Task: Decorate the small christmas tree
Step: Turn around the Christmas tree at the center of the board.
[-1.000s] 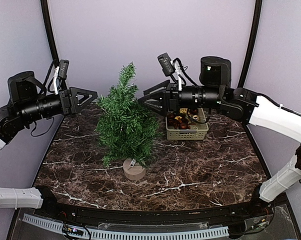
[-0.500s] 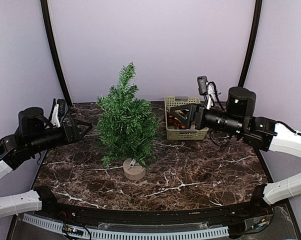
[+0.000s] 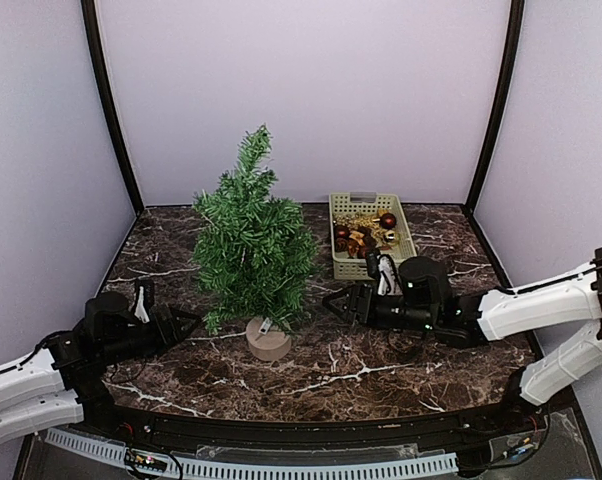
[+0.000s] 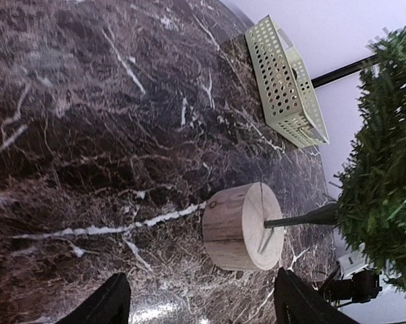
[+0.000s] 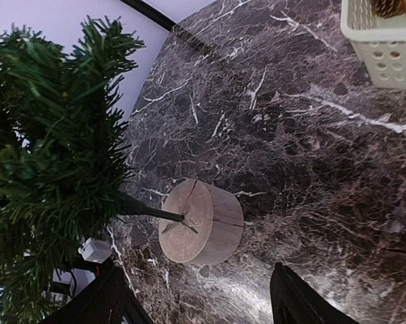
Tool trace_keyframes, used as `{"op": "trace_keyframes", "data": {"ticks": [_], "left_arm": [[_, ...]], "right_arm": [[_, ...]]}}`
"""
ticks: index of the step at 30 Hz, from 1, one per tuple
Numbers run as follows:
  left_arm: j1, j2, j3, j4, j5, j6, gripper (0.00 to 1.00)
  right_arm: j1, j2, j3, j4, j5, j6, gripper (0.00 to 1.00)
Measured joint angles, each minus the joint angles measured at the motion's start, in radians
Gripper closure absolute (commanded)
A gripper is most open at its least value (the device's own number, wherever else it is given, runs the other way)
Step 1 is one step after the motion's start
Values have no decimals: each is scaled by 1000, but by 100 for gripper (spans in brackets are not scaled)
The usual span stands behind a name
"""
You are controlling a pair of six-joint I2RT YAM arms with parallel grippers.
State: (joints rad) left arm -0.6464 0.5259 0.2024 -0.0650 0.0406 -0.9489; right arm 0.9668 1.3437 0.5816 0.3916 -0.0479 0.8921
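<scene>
Both wide open, empty — left tool (image 3: 184, 322), right tool (image 3: 334, 300) — flanking the small christmas tree (image 3: 253, 240).

— What place is this?
— A lab booth. I work on a marble-look table (image 3: 381, 385), shut in by plain lilac walls (image 3: 311, 90) and black poles (image 3: 91, 20), a cable duct (image 3: 281, 468) along its near edge.

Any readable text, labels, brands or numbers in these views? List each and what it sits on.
No legible text in any view.
The small white tag on the trunk of the tree, just above the base: too small to read, if it is printed at all.
The basket: plain perforated walls, no print visible.
</scene>
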Motion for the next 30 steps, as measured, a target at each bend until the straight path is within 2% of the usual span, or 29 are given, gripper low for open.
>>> {"op": "trace_keyframes", "data": {"ticks": [4,10,13,18,24,28,30], "left_arm": [[-27,112,-98,188,24,-43,25],[-61,375,-106,476,47,-76,27],[-94,521,-104,622,47,-91,28],[-119,762,-54,802,74,-103,30],[-133,893,35,889,87,-104,37],[-137,919,72,897,88,-95,47],[-137,950,87,899,94,-90,52]], "right_arm": [[9,169,2,148,-34,71,29],[14,418,67,259,-89,141,32],[17,496,128,280,-122,154,34],[24,570,217,323,-167,161,46],[28,620,253,337,-192,160,50],[28,639,259,335,-198,156,63],[28,649,266,332,-203,154,66]]}}
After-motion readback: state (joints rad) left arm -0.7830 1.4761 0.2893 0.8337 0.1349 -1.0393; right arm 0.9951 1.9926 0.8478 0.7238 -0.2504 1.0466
